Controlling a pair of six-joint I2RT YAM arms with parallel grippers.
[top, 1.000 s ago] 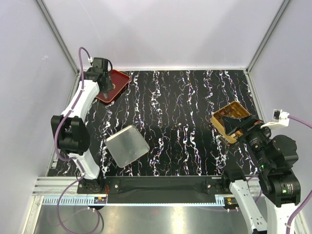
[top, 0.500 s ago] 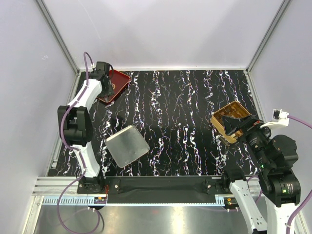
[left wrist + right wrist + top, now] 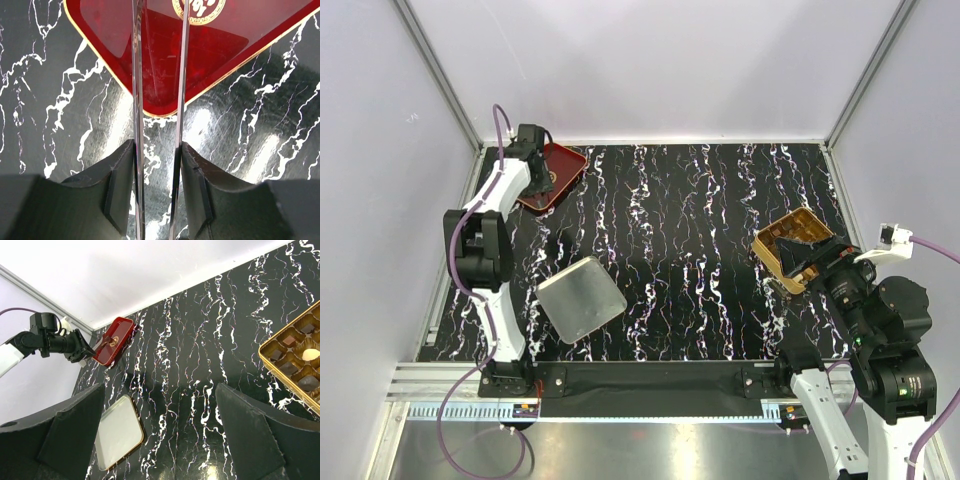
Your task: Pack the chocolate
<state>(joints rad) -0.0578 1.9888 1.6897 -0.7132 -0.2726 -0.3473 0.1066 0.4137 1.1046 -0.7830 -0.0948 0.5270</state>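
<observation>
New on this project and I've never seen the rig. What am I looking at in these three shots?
Two robot arms are bolted at the near edge of a black marbled table. The wide picture comes from a fixed camera above and behind them. The other two come from a camera on each wrist, looking out past that arm's own fingers.

On the table are a red tray at the far left, a flat silver square near the left arm, and a gold compartmented box on the right with chocolate pieces in it.

The left gripper clamps what look like thin metal tweezers, which reach over the tray. The right gripper is open and holds nothing.
</observation>
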